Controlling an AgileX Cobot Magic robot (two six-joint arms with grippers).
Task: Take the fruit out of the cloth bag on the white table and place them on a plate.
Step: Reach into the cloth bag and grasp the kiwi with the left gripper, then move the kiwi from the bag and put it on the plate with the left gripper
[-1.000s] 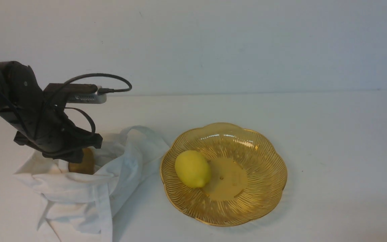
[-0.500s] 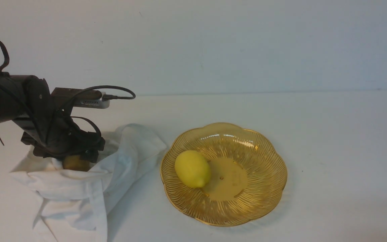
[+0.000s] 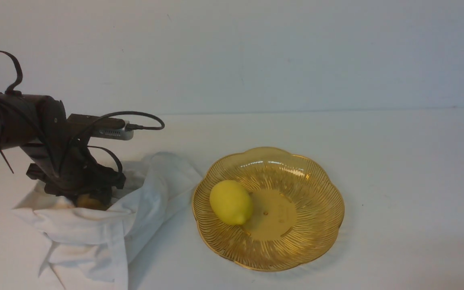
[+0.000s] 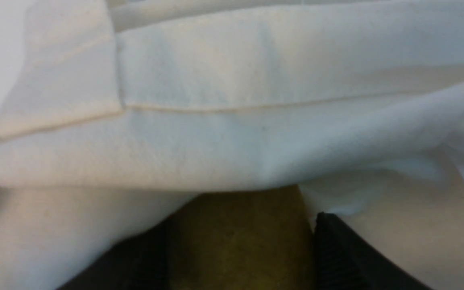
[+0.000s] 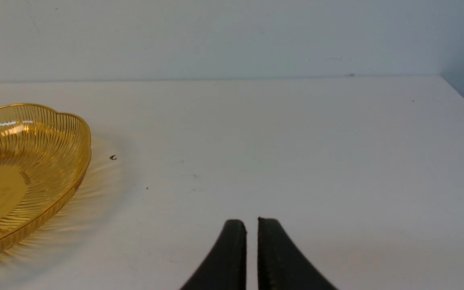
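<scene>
Inside cloth bag (image 3: pixel 95 237), fruit (image 3: pixel 88 202) in left hand (image 3: pixel 89 196)

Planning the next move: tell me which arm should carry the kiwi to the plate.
Left. The left fingers clamp the kiwi inside the cloth bag; the right fingers are shut, empty, past the plate.

Small brown-olive fuzzy fruit (image 3: pixel 89 202): largely hidden by my left gripper (image 3: pixel 92 198) and the near fold of the soft white cloth bag (image 3: pixel 91 237). Bag's near end cut off by the front view's edge; left wrist view blurred.
</scene>
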